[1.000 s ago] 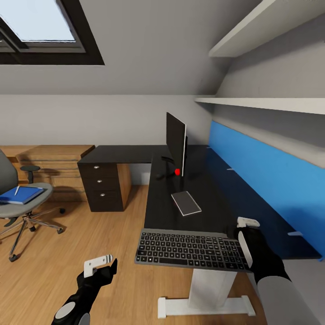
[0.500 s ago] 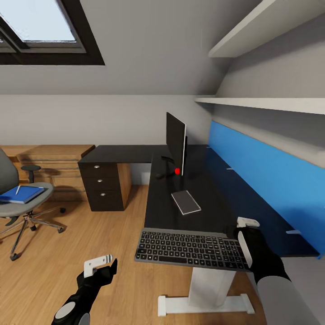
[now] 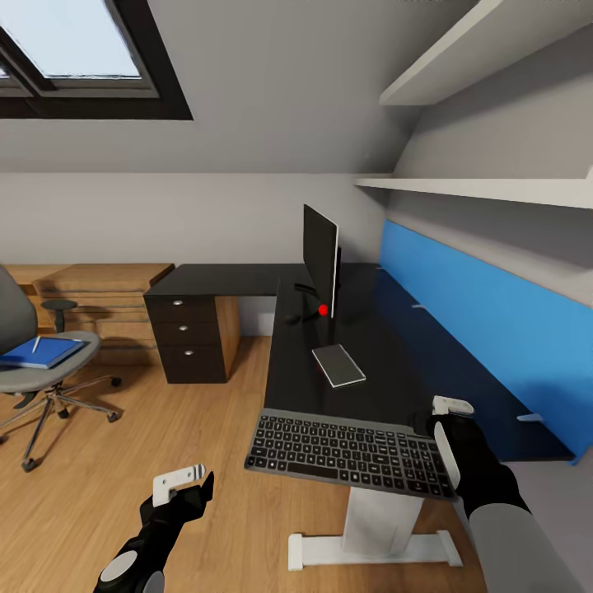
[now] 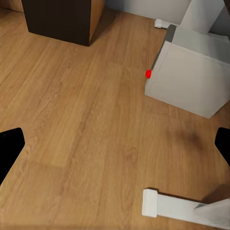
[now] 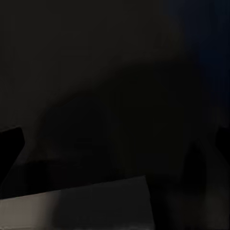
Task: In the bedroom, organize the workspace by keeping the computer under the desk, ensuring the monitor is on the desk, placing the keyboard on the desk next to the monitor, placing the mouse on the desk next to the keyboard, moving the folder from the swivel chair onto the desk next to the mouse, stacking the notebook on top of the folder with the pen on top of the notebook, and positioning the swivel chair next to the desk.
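Right now I have the right hand [image 3: 449, 424] open at the right end of the keyboard [image 3: 350, 449], which lies at the near end of the counter [image 3: 329, 329], its front edge hanging out past the counter's rim. Further along the black top sits the notebook [image 3: 338, 366], flat and apart from the keyboard, and beyond it the monitor [image 3: 320, 260] stands upright, edge-on to me, red dot at its lower corner. My left hand [image 3: 183, 482] hangs low over the wood floor [image 3: 123, 461] with nothing in it; in its wrist view the fingers [image 4: 9, 148] sit at the far edges, wide apart. That view also shows the computer [image 4: 189, 76], a grey box on the floor beside the counter's white leg. Off to the left stands the swivel chair [image 3: 37, 362], well apart from the counter, with the folder [image 3: 41, 352] on its seat and the pen [image 3: 35, 343] lying on the folder.
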Motion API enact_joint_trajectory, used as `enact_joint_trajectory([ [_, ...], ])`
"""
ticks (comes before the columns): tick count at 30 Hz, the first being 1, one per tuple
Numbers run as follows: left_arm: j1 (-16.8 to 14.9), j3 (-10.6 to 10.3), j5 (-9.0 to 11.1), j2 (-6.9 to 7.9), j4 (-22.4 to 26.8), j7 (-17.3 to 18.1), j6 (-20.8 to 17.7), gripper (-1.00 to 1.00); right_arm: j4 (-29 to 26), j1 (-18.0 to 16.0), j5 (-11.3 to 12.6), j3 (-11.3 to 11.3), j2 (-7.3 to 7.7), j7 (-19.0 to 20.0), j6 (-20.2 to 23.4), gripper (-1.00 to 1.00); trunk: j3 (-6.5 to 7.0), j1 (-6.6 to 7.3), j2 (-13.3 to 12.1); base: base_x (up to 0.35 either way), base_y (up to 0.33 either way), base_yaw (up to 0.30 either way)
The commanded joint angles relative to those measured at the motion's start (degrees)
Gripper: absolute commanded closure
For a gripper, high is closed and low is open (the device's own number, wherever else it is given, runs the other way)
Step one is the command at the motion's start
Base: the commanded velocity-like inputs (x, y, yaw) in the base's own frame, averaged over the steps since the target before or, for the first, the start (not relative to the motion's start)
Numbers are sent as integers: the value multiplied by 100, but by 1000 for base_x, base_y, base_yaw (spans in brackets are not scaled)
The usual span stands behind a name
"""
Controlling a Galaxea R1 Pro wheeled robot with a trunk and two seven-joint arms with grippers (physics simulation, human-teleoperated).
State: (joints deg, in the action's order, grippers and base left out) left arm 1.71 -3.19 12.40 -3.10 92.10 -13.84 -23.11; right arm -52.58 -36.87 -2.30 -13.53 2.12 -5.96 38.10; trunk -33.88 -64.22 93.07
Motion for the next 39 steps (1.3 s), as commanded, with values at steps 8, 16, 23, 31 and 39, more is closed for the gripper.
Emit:
enact_joint_trajectory([
  [8, 4, -7, 63, 2, 9, -49, -18, -100, -7, -2, -25, -1, -1, -1, 31, -100, -5, 0, 3, -87, 0, 0],
  [16, 5, -6, 61, 2, 9, -49, -18, -100, -7, 0, -25, -1, -1, -1, 31, -100, -5, 0, 3, -9, 0, 0],
  [23, 5, -6, 61, 2, 9, -49, -18, -100, -7, -1, -25, -1, -1, -1, 31, -100, -5, 0, 3, 0, 0, 0],
  [31, 5, -6, 61, 2, 9, -49, -18, -100, -7, -1, -25, -1, -1, -1, 28, -100, -5, 0, 3, 0, 0, 0],
  [39, 5, -15, 57, 2, 9, -49, -18, -100, -7, -1, -25, -2, -1, 5, 23, -100, 13, 22, -37, 0, 0, 0],
])
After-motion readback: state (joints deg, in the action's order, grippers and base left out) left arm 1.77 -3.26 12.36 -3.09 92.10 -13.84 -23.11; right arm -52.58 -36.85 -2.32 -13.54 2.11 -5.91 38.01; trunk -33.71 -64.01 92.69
